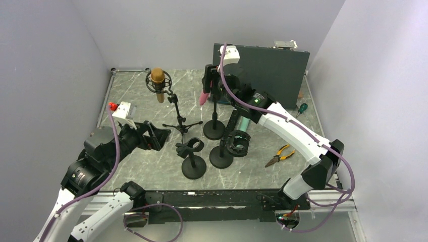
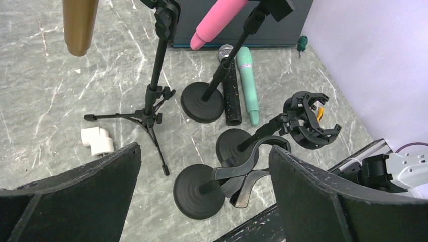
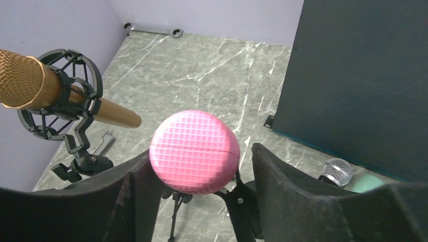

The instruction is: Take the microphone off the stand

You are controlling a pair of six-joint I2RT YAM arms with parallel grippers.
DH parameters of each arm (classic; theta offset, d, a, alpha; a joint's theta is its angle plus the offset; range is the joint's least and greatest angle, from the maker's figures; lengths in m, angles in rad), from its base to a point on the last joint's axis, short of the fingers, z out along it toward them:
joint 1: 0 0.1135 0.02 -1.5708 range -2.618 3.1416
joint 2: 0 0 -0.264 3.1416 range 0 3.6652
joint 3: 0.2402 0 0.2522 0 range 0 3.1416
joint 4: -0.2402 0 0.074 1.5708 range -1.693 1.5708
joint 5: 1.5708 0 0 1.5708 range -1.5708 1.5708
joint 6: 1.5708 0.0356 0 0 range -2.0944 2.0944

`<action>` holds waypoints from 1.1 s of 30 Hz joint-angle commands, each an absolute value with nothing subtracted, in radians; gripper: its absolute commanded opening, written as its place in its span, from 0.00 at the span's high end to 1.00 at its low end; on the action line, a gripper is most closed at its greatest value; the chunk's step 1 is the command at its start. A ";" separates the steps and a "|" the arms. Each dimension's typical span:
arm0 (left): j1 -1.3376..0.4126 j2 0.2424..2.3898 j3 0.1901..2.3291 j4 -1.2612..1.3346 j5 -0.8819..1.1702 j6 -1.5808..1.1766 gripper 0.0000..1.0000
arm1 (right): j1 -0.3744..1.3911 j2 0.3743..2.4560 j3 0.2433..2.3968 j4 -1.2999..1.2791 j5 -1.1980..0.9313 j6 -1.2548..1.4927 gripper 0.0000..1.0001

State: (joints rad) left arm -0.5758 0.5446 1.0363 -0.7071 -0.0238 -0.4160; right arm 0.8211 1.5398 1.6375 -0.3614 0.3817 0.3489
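A pink microphone (image 1: 204,95) sits tilted in the clip of a black round-base stand (image 1: 214,129). It also shows in the left wrist view (image 2: 214,22). In the right wrist view its pink grille head (image 3: 195,151) lies between my right gripper's (image 3: 199,162) open fingers. The left finger is at the head and a gap shows at the right finger. My right gripper (image 1: 212,76) is at the top of that stand. My left gripper (image 1: 155,136) is open and empty, high at the left. In its wrist view (image 2: 204,151) it looks down on an empty clip stand (image 2: 202,190).
A gold microphone (image 1: 158,80) hangs in a shock mount on a tripod stand (image 1: 181,123). An empty shock-mount stand (image 1: 237,143) stands mid-table. A green microphone (image 2: 249,83) and a black one (image 2: 231,96) lie flat. Pliers (image 1: 279,154), a screwdriver (image 1: 302,108) and a dark panel (image 1: 272,68) are at the right and back.
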 commanded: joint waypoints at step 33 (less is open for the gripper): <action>-0.580 0.682 1.150 -0.648 0.106 -0.413 0.01 | 0.615 1.512 1.689 -0.428 -0.496 0.241 0.82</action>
